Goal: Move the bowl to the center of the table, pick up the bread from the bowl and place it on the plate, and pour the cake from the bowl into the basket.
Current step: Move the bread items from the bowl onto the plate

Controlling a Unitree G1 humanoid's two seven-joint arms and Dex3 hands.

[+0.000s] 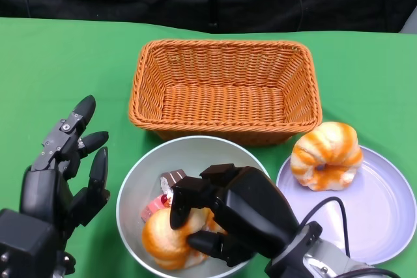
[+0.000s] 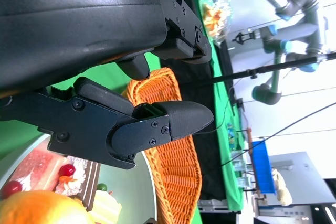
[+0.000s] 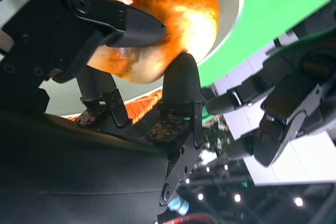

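A grey bowl (image 1: pixel 140 180) stands at the table's near middle, holding an orange bread roll (image 1: pixel 164 242) and a slice of cake (image 1: pixel 171 180) with red fruit. My right hand (image 1: pixel 225 213) reaches into the bowl and its fingers (image 3: pixel 181 80) grip the bread roll (image 3: pixel 173 19). My left hand (image 1: pixel 68 174) stays open just left of the bowl, touching nothing. The woven basket (image 1: pixel 225 89) sits behind the bowl. The pale plate (image 1: pixel 381 206) at the right carries a second bread roll (image 1: pixel 326 154). The left wrist view shows the cake (image 2: pixel 47 169) and basket (image 2: pixel 170 156).
Green cloth (image 1: pixel 58 69) covers the table, with a dark backdrop behind its far edge. A black cable (image 1: pixel 332 209) loops over the plate's near side from my right wrist. The basket holds nothing.
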